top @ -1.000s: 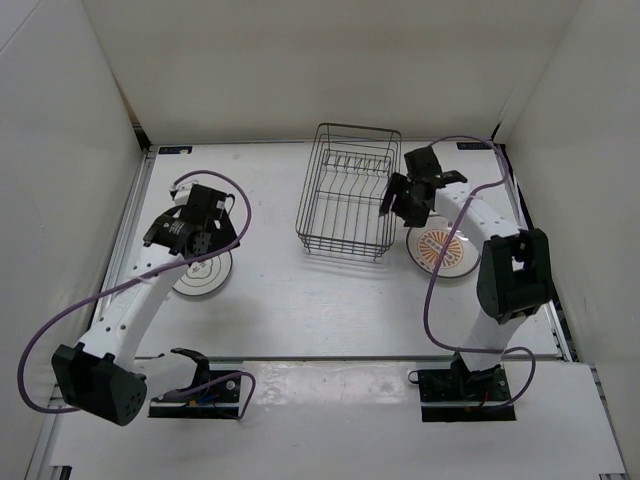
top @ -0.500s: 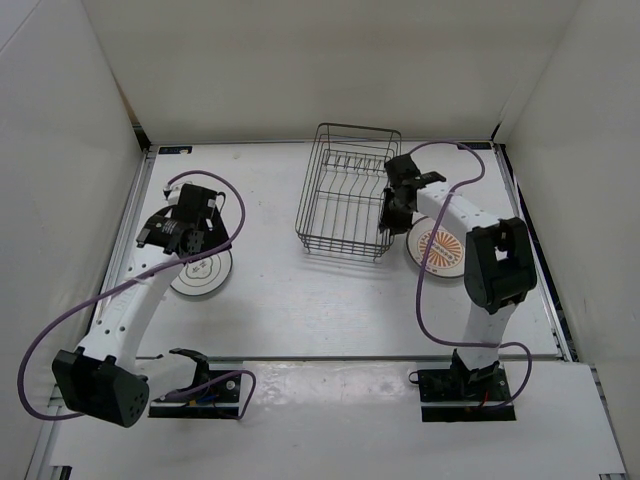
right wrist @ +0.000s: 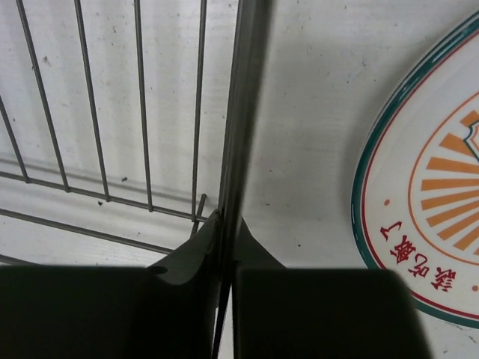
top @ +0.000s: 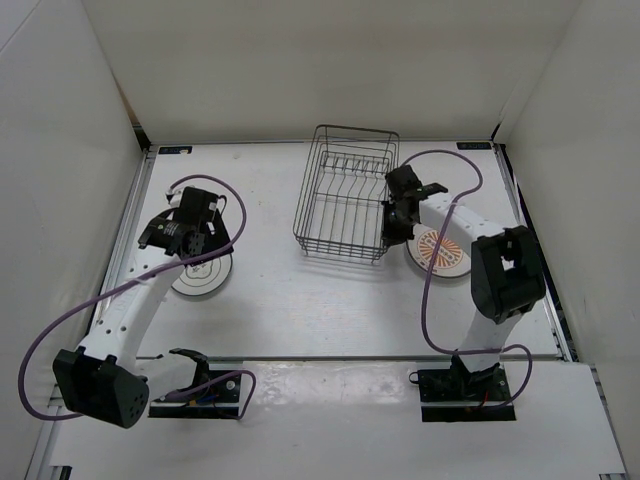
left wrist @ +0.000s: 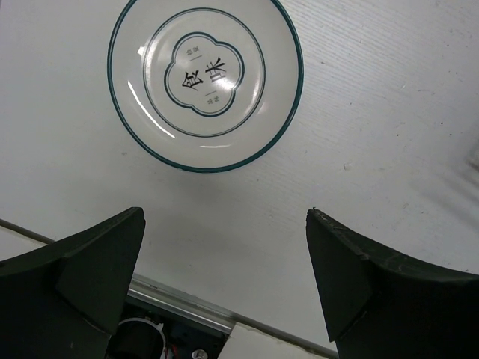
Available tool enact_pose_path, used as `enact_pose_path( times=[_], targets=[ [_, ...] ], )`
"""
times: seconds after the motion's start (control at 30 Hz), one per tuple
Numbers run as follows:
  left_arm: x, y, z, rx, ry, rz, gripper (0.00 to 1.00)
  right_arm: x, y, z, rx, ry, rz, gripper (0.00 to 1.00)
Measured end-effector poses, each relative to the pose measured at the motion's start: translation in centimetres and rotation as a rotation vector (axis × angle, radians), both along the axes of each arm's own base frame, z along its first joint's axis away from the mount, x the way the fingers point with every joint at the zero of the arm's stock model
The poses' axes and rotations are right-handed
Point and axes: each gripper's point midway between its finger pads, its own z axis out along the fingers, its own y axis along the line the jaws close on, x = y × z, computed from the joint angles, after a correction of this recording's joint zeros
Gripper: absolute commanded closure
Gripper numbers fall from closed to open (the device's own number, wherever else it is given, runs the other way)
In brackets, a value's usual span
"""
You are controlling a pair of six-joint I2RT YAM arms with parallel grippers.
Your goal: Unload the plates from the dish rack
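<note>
The dark wire dish rack point(top: 345, 205) stands mid-table, and only bare wire shows in its slots. My right gripper point(top: 393, 222) is shut on the rack's right top rim wire point(right wrist: 243, 112), with the wire pinched between the fingertips of the right gripper point(right wrist: 228, 224). A white plate with an orange radiating centre point(top: 447, 256) lies flat on the table just right of the rack, seen also as the plate point(right wrist: 426, 202) beside the jaws. My left gripper point(top: 178, 235) hangs open above a second plate point(top: 205, 275), white with a teal rim and dark characters point(left wrist: 206, 82). Nothing is between the jaws of the left gripper point(left wrist: 224, 213).
White walls close in the table on the left, back and right. A metal strip point(left wrist: 187, 310) runs along the near edge under the left gripper. Purple cables point(top: 440, 160) loop off both arms, the right one arching over the plate by the rack.
My right gripper came down and left onto the rack's right rim and shut on the wire. The rack has shifted slightly left. The left gripper stays open above its plate.
</note>
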Motion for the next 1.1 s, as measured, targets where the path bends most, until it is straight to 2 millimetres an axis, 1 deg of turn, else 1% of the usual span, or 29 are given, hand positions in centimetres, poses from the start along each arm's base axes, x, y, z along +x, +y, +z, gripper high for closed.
enact_pose_path(
  times=[0.1,0.33,0.47,0.5,0.53,0.57,0.6,0.63,0.67,0.7,0.73,0.77,0.83,0.9,0.93,1.0,1.03,1.07,1.1],
  targets=[
    [-0.2,0.1,-0.3,0.001,0.008,0.0,0.01,-0.7,-0.4,-0.1,0.015,0.007,0.004,1.0],
    [-0.5,0.1,-0.2,-0.002,-0.001,0.0,0.01,-3.3,-0.4,-0.2,0.031,-0.005,0.112,1.0],
    [-0.6,0.2,-0.2,-0.006,-0.006,0.004,0.01,-3.7,-0.5,-0.2,0.028,-0.006,0.135,1.0],
    [-0.7,0.2,-0.2,-0.006,-0.006,0.004,0.01,-3.7,-0.5,-0.2,0.028,-0.005,0.136,0.96],
    [-0.7,0.2,-0.2,-0.007,-0.005,0.005,0.01,-3.7,-0.5,-0.1,0.028,-0.005,0.134,0.8],
    [-0.8,0.2,-0.3,-0.007,-0.004,0.005,0.01,-3.8,-0.5,-0.1,0.026,0.002,0.127,0.71],
    [-0.8,0.2,-0.3,-0.006,-0.004,0.005,0.01,-4.1,-0.7,-0.2,0.016,0.023,0.117,0.6],
    [-0.8,0.2,-0.3,-0.007,-0.004,0.006,0.01,-4.3,-0.8,-0.2,0.009,0.041,0.107,0.56],
    [-0.8,0.2,-0.3,-0.007,-0.004,0.005,0.01,-4.5,-1.0,-0.2,-0.005,0.071,0.088,0.47],
    [-0.8,0.2,-0.3,-0.007,-0.005,0.005,0.01,-4.2,-0.9,0.0,-0.012,0.084,0.065,0.33],
    [-0.8,0.2,-0.3,-0.007,-0.006,0.005,0.01,-3.9,-0.8,0.2,-0.011,0.085,0.047,0.15],
    [-0.8,0.2,-0.2,-0.005,-0.007,0.001,0.01,-3.3,-0.5,0.7,-0.005,0.076,0.029,0.1],
    [-0.9,0.3,-0.1,0.001,-0.008,-0.01,0.01,-2.4,-0.1,2.0,0.016,0.039,0.003,0.1],
    [-0.8,0.3,0.1,0.013,-0.017,-0.039,0.01,-1.1,0.5,4.5,0.042,-0.01,-0.025,0.1],
    [-0.7,0.3,0.2,0.016,-0.024,-0.052,0.01,-0.1,0.8,6.1,0.058,-0.045,-0.035,0.1],
    [-0.5,0.1,0.6,0.02,-0.045,-0.094,0.01,2.1,1.5,10.0,0.097,-0.147,-0.057,0.1],
    [-0.4,-0.1,0.7,0.021,-0.06,-0.116,0.01,2.8,1.6,12.2,0.117,-0.204,-0.072,0.1],
    [-0.3,-0.2,0.8,0.021,-0.073,-0.142,0.01,3.0,1.5,14.2,0.134,-0.251,-0.089,0.1],
    [-0.4,-0.3,0.8,0.019,-0.081,-0.161,0.01,2.7,1.1,15.8,0.142,-0.286,-0.103,0.1]
  ],
)
